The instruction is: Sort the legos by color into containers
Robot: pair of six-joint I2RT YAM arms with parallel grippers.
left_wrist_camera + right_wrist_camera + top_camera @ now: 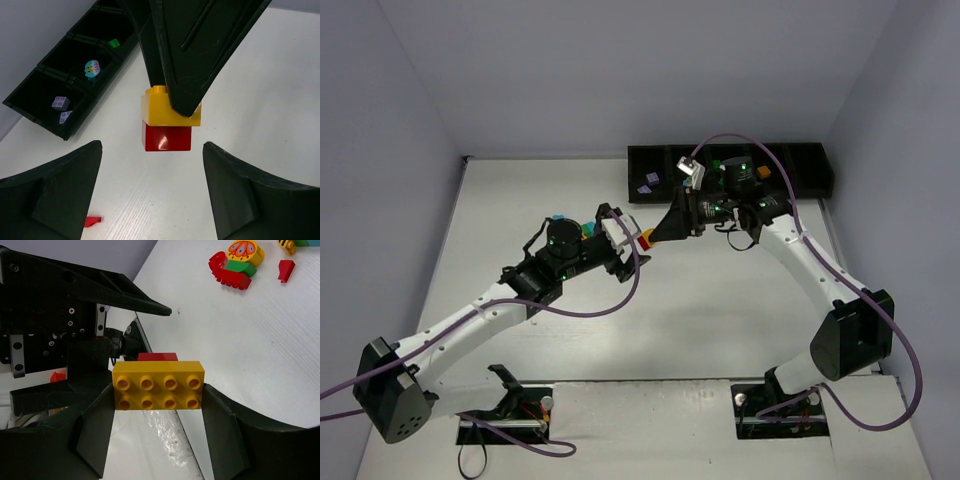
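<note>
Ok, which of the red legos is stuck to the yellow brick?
The square red brick, clipped to the yellow brick that the right pincer grips. The red arch and small red wedge lie on the table.

Bright, even light from overhead, with soft, faint shadows on the white table (720, 330). There's a glare spot on the red brick (175, 140), and the yellow brick (158, 386) reads crisp.
</note>
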